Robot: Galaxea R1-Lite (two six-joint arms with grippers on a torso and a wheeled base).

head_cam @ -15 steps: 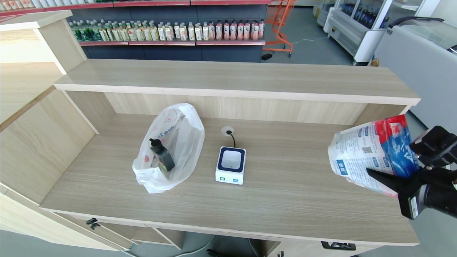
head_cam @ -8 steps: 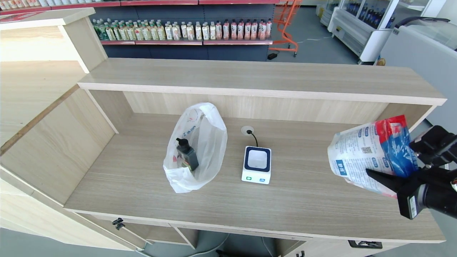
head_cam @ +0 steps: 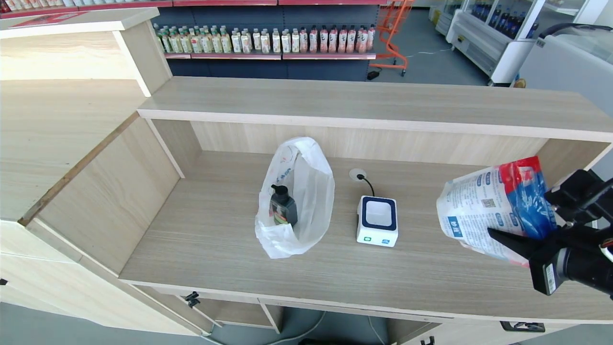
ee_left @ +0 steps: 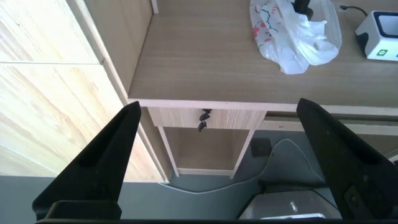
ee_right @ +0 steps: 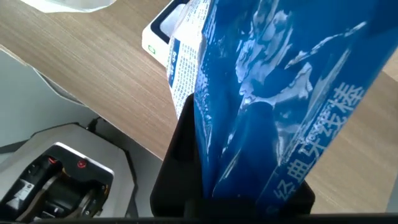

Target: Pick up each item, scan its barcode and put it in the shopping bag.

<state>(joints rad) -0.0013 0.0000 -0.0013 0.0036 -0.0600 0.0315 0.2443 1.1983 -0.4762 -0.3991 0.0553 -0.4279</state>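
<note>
My right gripper is shut on a white, blue and red packet, held in the air over the right end of the counter. In the right wrist view the packet stands up between the jaws. A white barcode scanner sits mid-counter, left of the packet. Left of the scanner stands an open white shopping bag with a dark bottle inside. My left gripper is open and hangs above and in front of the counter's front edge, with the bag far off.
The wooden counter has a raised back ledge and side walls. A cable runs from the scanner to a grommet. A small black latch hangs under the counter edge. Shelves of bottles and freezers stand behind.
The head camera has turned, so the counter, bag and scanner sit further right in the picture. My right gripper and the packet have kept their place in the picture.
</note>
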